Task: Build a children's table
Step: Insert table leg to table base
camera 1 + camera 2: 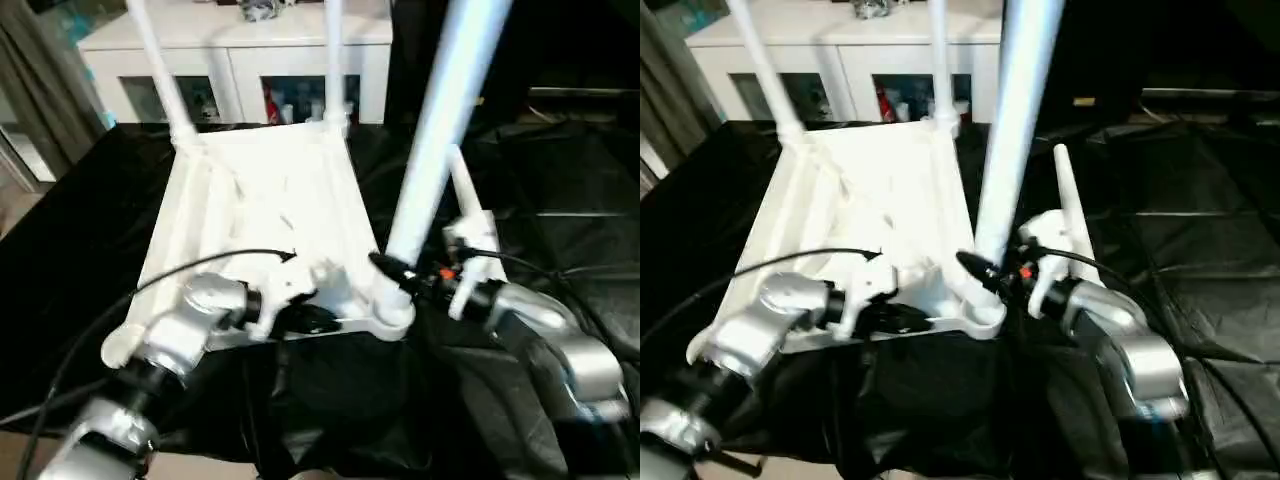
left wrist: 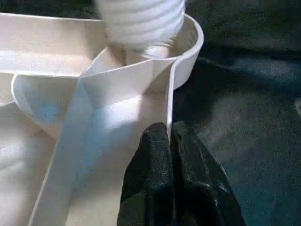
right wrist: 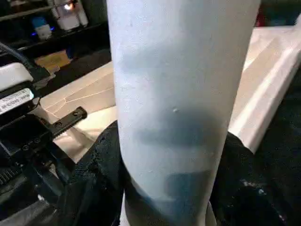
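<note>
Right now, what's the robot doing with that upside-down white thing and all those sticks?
It is building a little table. The tabletop lies upside down on a black cloth. Two legs already stand in the far corners. The right gripper is wrapped around a third leg, which stands in the near corner socket. The left gripper is pinched shut on the tabletop's edge beside that socket. A fourth leg waits just behind the right gripper.

The white tabletop (image 1: pixel 265 215) lay upside down on the black-draped bench, ribs facing up. Two legs (image 1: pixel 160 75) stood upright in its far corner sockets. A third leg (image 1: pixel 440 130) stood in the near right socket (image 1: pixel 392 312), leaning slightly. The fourth leg (image 1: pixel 1070 205) lay just beside that corner.
</note>
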Controlling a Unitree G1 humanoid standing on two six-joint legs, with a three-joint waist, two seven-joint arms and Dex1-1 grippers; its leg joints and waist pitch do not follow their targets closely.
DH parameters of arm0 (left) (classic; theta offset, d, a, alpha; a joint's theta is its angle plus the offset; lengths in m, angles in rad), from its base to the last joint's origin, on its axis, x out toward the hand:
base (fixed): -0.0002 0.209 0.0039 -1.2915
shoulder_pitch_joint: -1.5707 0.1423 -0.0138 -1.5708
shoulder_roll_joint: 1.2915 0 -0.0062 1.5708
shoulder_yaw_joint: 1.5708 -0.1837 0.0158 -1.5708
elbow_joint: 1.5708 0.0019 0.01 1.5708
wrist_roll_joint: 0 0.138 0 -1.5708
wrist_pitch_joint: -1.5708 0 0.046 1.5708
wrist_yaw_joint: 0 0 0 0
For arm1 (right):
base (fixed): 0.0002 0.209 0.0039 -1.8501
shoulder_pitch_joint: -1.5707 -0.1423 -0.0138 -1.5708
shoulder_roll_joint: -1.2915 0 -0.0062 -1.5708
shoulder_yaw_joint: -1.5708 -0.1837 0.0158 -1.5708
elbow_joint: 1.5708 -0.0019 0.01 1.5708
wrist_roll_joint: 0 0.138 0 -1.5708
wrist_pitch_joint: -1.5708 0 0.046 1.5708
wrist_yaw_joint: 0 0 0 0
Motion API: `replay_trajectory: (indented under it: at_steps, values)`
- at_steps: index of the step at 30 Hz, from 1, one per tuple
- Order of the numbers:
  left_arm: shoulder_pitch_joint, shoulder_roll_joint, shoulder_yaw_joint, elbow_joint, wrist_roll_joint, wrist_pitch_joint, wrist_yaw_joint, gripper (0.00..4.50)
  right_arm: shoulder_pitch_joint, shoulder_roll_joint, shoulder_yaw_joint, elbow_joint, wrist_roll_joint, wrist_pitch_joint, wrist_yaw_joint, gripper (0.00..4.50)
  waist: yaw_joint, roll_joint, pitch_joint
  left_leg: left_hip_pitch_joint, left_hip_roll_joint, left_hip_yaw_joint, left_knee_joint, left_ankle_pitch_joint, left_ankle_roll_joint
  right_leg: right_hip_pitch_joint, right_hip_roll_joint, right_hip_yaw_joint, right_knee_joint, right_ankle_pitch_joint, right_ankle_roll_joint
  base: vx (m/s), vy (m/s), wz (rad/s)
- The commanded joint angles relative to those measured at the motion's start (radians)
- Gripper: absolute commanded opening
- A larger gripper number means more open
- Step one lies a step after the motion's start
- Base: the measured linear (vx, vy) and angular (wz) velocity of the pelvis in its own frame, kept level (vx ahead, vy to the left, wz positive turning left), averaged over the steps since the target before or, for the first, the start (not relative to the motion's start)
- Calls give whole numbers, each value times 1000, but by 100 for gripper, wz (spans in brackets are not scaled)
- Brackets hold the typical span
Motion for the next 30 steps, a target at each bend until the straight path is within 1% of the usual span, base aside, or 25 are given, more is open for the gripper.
replay_trajectory:
  at_steps: [1, 2, 4, 5, 7, 8, 9, 10, 11, 12, 13, 15, 16, 17, 19, 20, 21, 22, 23, 24, 25, 26, 30]
  values:
    - [18, 6, -9, -5, 18, 45, 24, 0, -25, -6, 28, 11, -29, 9, 24, 191, 10, -30, -63, 12, 83, -29, -81, -96, 92, 42, -65, 28, -65, -16, -319, 0, 0, 0]
    - [18, 6, -10, -7, 20, 48, 25, 0, -26, -7, 30, 12, -30, 9, 25, 191, 10, -28, -62, 14, 84, -29, -83, -94, 90, 38, -61, 27, -65, -13, -317, 0, 0, 0]
    - [22, 13, -28, -41, 56, 92, 48, 0, -57, -25, 63, 49, -57, 25, 38, 191, 9, -33, -62, 15, 85, -29, -84, -101, 86, 38, -61, 27, -65, -10, -317, 0, 0, 0]
    - [22, 20, -34, -49, 62, 102, 47, 0, -65, -30, 68, 57, -60, 30, 43, 191, 7, -32, -59, 15, 85, -30, -87, -120, 79, 39, -62, 26, -68, -35, -318, 0, 0, 0]
    - [19, 41, -51, -69, 70, 134, 38, 0, -80, -39, 72, 73, -62, 35, 58, 191, 9, -30, -59, 17, 85, -29, -87, -136, 65, 37, -62, 30, -69, -48, -313, 0, 0, 0]
    - [12, 55, -63, -66, 83, 144, 28, 0, -84, -44, 75, 77, -64, 39, 65, 191, 11, -33, -61, 17, 85, -30, -88, -135, 58, 38, -61, 29, -67, -34, -312, 0, 0, 0]
    - [6, 66, -72, -61, 95, 151, 23, 0, -87, -48, 78, 80, -65, 45, 69, 191, 11, -33, -61, 17, 86, -31, -89, -131, 57, 38, -61, 28, -65, -23, -314, 0, 0, 0]
    - [-9, 72, -72, -47, 109, 174, 28, 0, -90, -57, 83, 87, -68, 45, 77, 191, 11, -30, -62, 19, 84, -29, -87, -120, 56, 38, -59, 28, -64, 16, -319, 0, 0, 0]
    - [-9, 72, -72, -47, 109, 174, 28, 0, -90, -57, 83, 87, -68, 45, 77, 191, 11, -33, -62, 19, 83, -29, -86, -118, 56, 39, -60, 29, -64, 25, -322, 0, 0, 0]
    - [-20, 73, -66, -37, 113, 184, 36, 0, -88, -64, 85, 87, -70, 48, 85, 191, 12, -29, -62, 18, 83, -29, -85, -116, 56, 40, -61, 29, -62, 32, -326, 0, 0, 0]
    - [-34, 75, -60, -26, 118, 194, 42, 0, -81, -73, 85, 80, -67, 53, 96, 191, 12, -30, -60, 17, 83, -29, -86, -137, 52, 42, -63, 29, -65, 15, -330, 0, 0, 0]
    - [-38, 77, -58, -24, 120, 197, 42, 0, -77, -75, 83, 75, -63, 56, 100, 191, 10, -33, -57, 16, 83, -30, -91, -170, 42, 43, -62, 29, -70, -35, -327, 0, 0, 0]
    - [-40, 79, -58, -25, 122, 200, 41, 0, -75, -76, 82, 72, -61, 57, 101, 191, 10, -32, -56, 16, 83, -30, -91, -181, 38, 43, -63, 29, -71, -52, -325, 0, 0, 0]
    - [-44, 81, -59, -21, 123, 201, 45, 0, -70, -80, 78, 62, -55, 60, 105, 191, 10, -25, -55, 17, 84, -33, -95, -208, 25, 42, -64, 29, -73, -91, -318, 0, 0, 0]
    - [-49, 83, -62, -19, 122, 205, 52, 0, -68, -80, 71, 56, -49, 66, 109, 191, 6, -30, -53, 18, 85, -33, -99, -243, 7, 40, -61, 30, -77, -132, -306, 0, 0, 0]
    - [-53, 84, -62, -17, 120, 210, 59, 0, -65, -78, 65, 50, -43, 69, 110, 191, 5, -24, -52, 20, 84, -34, -101, -264, -6, 38, -61, 30, -81, -156, -298, 0, 0, 0]
    - [-56, 84, -61, -19, 115, 214, 61, 0, -65, -76, 60, 46, -38, 72, 110, 191, 6, -17, -53, 21, 84, -35, -100, -274, -17, 36, -61, 31, -80, -161, -295, 0, 0, 0]
    - [-58, 82, -59, -25, 106, 219, 57, 0, -64, -73, 58, 44, -35, 73, 107, 191, 4, -21, -52, 21, 84, -34, -101, -281, -19, 35, -60, 31, -82, -162, -294, 0, 0, 0]
    - [-58, 81, -59, -29, 102, 221, 54, 0, -63, -72, 58, 44, -35, 72, 106, 191, 2, -23, -53, 19, 84, -36, -102, -282, -22, 38, -60, 31, -81, -157, -292, 0, 0, 0]
    - [-58, 80, -59, -31, 98, 222, 53, 0, -61, -72, 58, 44, -35, 73, 105, 191, 3, -23, -53, 19, 84, -35, -101, -280, -21, 37, -61, 31, -82, -157, -291, 0, 0, 0]
    - [-59, 77, -59, -31, 94, 213, 52, 0, -58, -72, 57, 45, -38, 70, 105, 191, 3, -20, -53, 20, 84, -34, -101, -280, -20, 35, -61, 31, -83, -161, -291, 0, 0, 0]
    - [-59, 74, -58, -30, 90, 203, 49, 0, -56, -72, 56, 47, -39, 69, 104, 191, 3, -19, -53, 21, 84, -34, -100, -278, -20, 34, -61, 32, -84, -157, -291, 0, 0, 0]
    - [-49, 60, -59, -44, 65, 160, 21, 0, -49, -69, 49, 77, -50, 49, 100, 191, 5, -18, -55, 20, 85, -34, -101, -269, -17, 34, -60, 31, -81, -125, -298, 0, 0, 0]
